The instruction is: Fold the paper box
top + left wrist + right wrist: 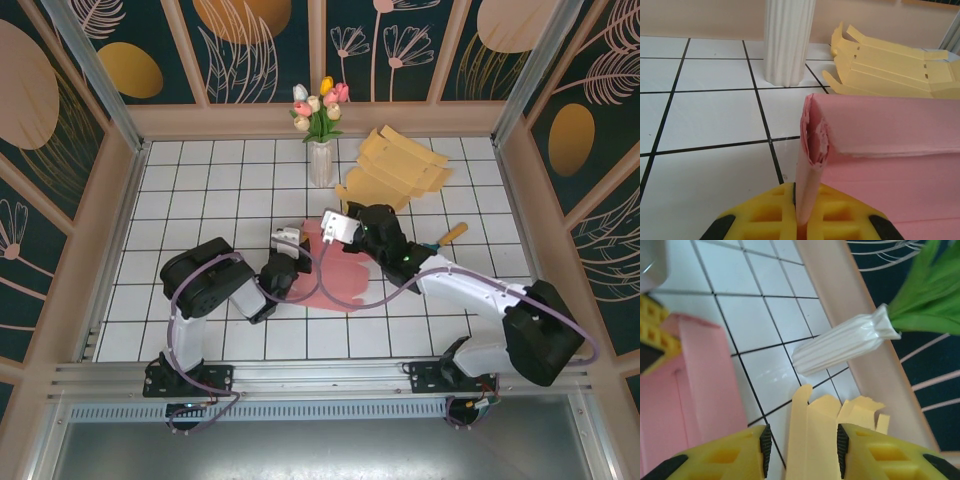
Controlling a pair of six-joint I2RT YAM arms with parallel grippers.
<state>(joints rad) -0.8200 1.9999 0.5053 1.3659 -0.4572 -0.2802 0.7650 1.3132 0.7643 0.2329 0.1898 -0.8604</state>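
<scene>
Left arm black, lilac cable; right arm white link, black joints; yellow gripper fingers, black pads.

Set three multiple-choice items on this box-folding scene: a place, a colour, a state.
1. Where does the white vase stand?
A. beside the yellow box blanks
B. at the near edge
C. between the arm bases

2. What colour is the sheet in the left gripper?
A. yellow
B. white
C. pink

3. How is the left gripper?
A. wide open
B. shut on a flap
C. holding the vase

Answers: 1 A, the vase stands just left of the blanks. 2 C, a flap of the pink paper box rises between its fingers. 3 B, the fingers pinch that flap.
</scene>
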